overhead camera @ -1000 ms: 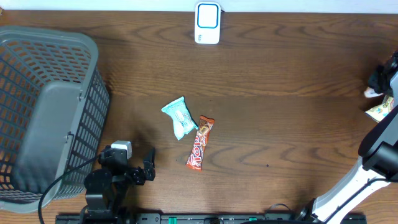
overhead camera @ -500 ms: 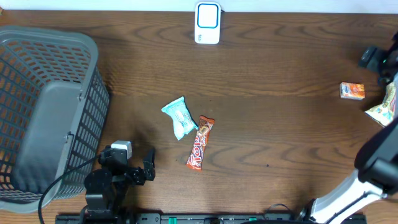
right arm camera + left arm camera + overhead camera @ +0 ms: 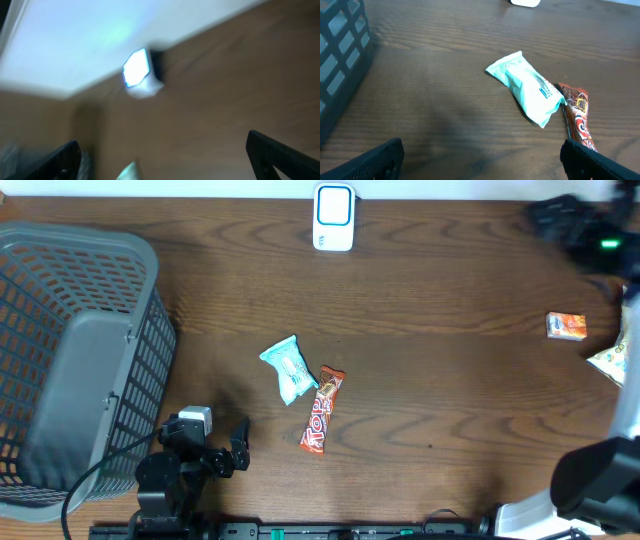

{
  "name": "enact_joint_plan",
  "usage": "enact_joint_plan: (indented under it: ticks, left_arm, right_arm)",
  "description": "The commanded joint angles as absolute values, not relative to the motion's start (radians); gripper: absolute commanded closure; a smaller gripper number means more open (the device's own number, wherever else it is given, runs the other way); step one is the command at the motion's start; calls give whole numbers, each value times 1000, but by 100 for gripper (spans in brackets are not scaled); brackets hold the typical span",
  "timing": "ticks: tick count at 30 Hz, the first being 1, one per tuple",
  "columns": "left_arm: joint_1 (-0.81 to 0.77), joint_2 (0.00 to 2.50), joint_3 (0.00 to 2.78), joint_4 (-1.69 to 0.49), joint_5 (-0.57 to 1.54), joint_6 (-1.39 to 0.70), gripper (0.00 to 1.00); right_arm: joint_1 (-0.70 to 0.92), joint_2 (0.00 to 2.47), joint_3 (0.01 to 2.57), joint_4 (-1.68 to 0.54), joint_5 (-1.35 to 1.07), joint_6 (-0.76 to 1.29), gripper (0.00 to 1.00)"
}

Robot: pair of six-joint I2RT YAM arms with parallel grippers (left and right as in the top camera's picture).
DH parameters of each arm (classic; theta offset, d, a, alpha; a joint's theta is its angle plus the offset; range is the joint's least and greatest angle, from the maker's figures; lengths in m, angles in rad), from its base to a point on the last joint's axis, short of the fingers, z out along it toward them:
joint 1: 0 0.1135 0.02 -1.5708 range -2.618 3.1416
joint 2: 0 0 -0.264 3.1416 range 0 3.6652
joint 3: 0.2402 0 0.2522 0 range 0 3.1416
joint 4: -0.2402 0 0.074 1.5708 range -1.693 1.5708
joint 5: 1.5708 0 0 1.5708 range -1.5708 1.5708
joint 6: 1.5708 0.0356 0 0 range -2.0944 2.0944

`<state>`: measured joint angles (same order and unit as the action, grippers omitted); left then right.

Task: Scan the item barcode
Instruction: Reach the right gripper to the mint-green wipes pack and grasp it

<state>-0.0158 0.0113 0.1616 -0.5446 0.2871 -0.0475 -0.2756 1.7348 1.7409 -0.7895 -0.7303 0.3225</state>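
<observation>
Brown wood-grain table (image 3: 450,410) carries a grey plastic basket (image 3: 80,360) at its 9 o'clock side and a white barcode scanner (image 3: 334,217) with a blue-edged face at the 12 o'clock edge. Near the middle lies a teal snack packet (image 3: 290,369), and touching its 4 o'clock corner is an orange-red candy bar (image 3: 322,411), lying lengthwise from 1 to 7 o'clock. Out at 3 o'clock a small orange box (image 3: 567,326) rests flat on the wood by itself, with a pale wrapped packet (image 3: 612,360) just beside it at its 4 o'clock, cut off by the picture edge. The left gripper (image 3: 481,161) sits low at 7 o'clock from the table's centre, its jaws spread wide with only bare wood between them; the teal packet and bar lie ahead of it, well apart. The right gripper (image 3: 162,157) is a blur at 1 o'clock above the table, up beyond the orange box and apart from it, jaws parted wide and holding nothing, its camera facing the glowing scanner
</observation>
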Motion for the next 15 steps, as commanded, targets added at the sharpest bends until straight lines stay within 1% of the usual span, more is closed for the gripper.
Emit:
enact_joint_plan:
  ticks: [1,4,6,9,11,13,15]
  left_arm:
    - [-12,10,151,-556,299,-38,0]
    - [-12,9,151,-556,299,-38,0]
    - [-12,10,151,-556,299,-38,0]
    - [-12,10,151,-556,299,-38,0]
    - [-12,10,151,-556,299,-38,0]
    - [-12,10,151,-556,299,-38,0]
    - [-12,10,151,-556,299,-38,0]
  right_arm:
    - [-99,1757,1704,-822,-888,308,1]
    - [50,1763,1669,-829,-887,193,1]
    - [165,1769,1643,-822,-831,117,1]
    - [326,1783,1612,-814,-573,96,1]
    - [442,1805,1596,-810,-349,96,1]
    - [546,1838,1588,-804,-187,96,1]
    - [628,1874,1588,-793,-87,96,1]
